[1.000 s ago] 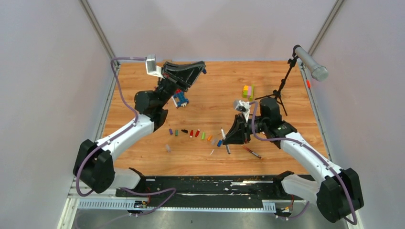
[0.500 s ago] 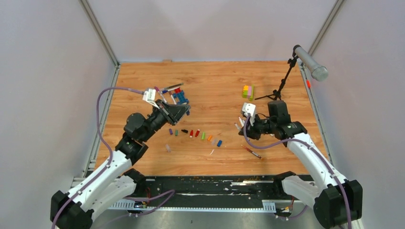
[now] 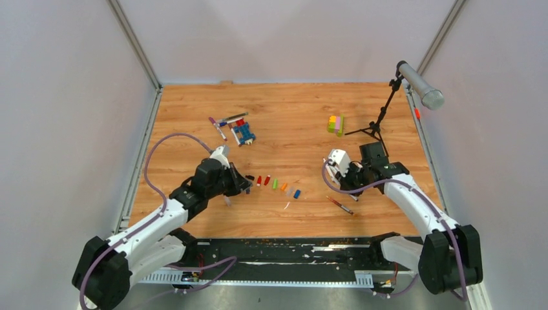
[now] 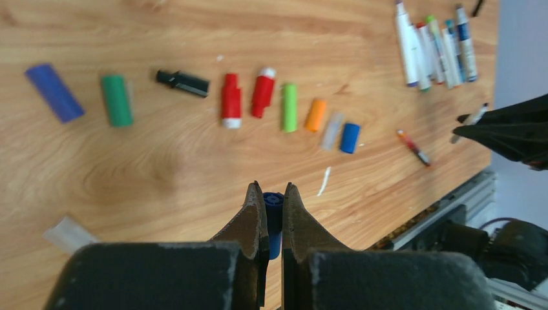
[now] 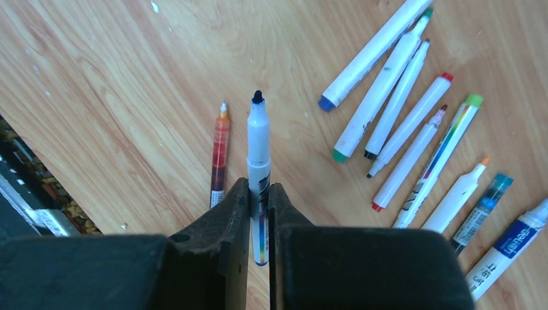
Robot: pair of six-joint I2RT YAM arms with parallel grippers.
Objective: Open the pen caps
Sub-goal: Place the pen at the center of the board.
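Clamping narrowly, left end effector (image 4: 272,192) holds blue cap (image 4: 274,223); right end effector (image 5: 258,187) holds pen (image 5: 258,135).

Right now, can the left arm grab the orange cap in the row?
Probably not yet: the left gripper is shut on a blue cap. Otherwise nothing stands between it and the orange cap.

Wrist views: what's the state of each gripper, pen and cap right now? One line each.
left gripper: shut on a blue cap.
right gripper: shut on a white pen.
white pen: uncapped, dark tip bare, pointing away from the gripper.
row of caps: off their pens, lying loose on the table.
loose pens: lying flat side by side, several tips bare.
orange-red pen: lying flat beside the held pen, not gripped.
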